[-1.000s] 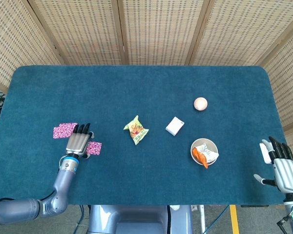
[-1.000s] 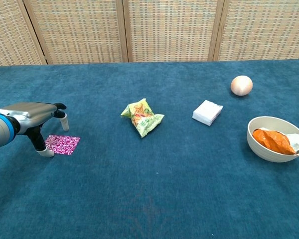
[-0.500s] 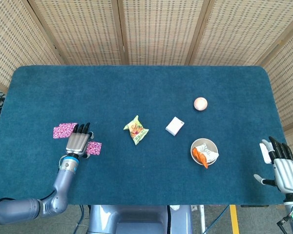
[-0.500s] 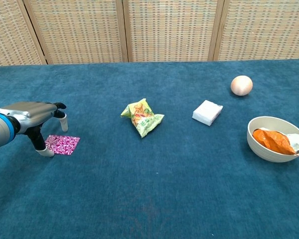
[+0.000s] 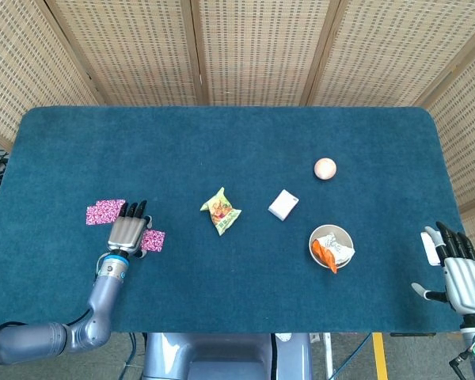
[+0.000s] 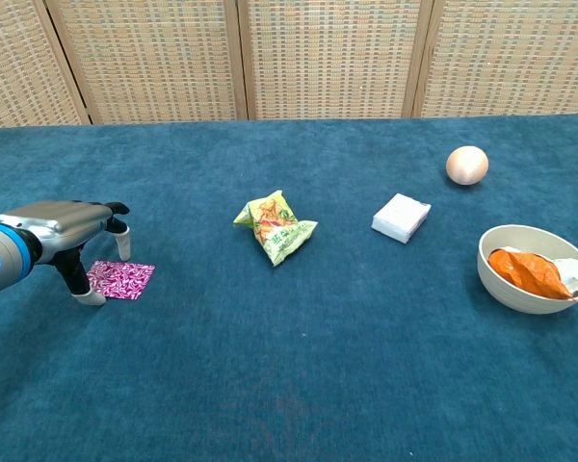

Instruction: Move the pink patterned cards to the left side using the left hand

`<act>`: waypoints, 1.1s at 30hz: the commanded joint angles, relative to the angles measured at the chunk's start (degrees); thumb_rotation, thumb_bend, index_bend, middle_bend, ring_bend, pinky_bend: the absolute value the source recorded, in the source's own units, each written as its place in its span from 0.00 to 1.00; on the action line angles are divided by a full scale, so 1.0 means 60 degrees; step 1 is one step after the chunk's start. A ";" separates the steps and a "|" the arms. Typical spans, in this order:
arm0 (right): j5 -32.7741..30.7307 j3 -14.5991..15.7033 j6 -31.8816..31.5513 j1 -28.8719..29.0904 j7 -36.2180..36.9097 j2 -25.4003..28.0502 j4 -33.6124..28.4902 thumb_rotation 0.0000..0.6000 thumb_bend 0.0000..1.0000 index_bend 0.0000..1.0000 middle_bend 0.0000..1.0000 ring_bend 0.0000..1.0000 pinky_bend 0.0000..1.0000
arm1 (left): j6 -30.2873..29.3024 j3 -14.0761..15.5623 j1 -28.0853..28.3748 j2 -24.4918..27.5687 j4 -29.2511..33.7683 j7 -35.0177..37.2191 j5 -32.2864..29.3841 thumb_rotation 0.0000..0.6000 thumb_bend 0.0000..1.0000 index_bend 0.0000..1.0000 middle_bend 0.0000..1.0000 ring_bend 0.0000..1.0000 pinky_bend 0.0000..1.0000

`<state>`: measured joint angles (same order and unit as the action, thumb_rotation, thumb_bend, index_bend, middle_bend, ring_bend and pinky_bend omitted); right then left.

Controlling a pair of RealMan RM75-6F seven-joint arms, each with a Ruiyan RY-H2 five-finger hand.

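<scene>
While your left hand (image 5: 129, 229) is resting palm-down with its fingertips on the left part of the blue tabletop (image 5: 222, 134), its fingers (image 6: 121, 237) are pointing down and standing apart, clamping nothing. One pink patterned card (image 6: 121, 278) is lying flat just under and beside those fingers, with one fingertip sitting at its near-left edge; whether it is touching, can't tell. A second pink patterned card (image 5: 104, 210) is lying flat further left in the head view, just beside the fingertips. Your right hand (image 5: 457, 265) is hanging off the right edge of the tabletop, fingers spread, holding nothing. Near the middle, a yellow-green snack packet (image 6: 275, 226) is lying crumpled; its printing is too small to read. A white box (image 6: 401, 217) is sitting to its right, no readable label. A round peach-coloured ball (image 6: 467, 165) is resting farther back. A cream bowl (image 6: 493, 270) is holding an orange packet (image 6: 527, 271) and something white.
</scene>
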<state>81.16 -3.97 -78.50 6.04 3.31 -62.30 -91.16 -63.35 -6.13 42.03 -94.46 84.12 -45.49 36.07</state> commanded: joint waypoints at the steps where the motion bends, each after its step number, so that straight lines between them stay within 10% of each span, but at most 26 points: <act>1: 0.0002 0.0003 0.0003 0.0000 -0.0006 0.0001 -0.0002 1.00 0.13 0.00 0.00 0.00 0.00 | -0.0008 0.0003 -0.0008 0.0006 0.0015 -0.0002 0.0013 1.00 0.20 0.38 0.00 0.00 0.00; 33: 0.0002 0.0014 -0.0002 -0.0020 0.0004 0.0013 -0.0023 1.00 0.13 0.00 0.00 0.00 0.00 | 0.0055 0.0033 -0.0066 -0.0133 -0.0178 -0.0074 -0.0078 1.00 0.21 0.43 0.00 0.00 0.00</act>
<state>81.17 -3.88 -78.52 5.92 3.34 -62.22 -91.30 -63.04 -5.92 41.64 -95.24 83.07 -45.94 35.62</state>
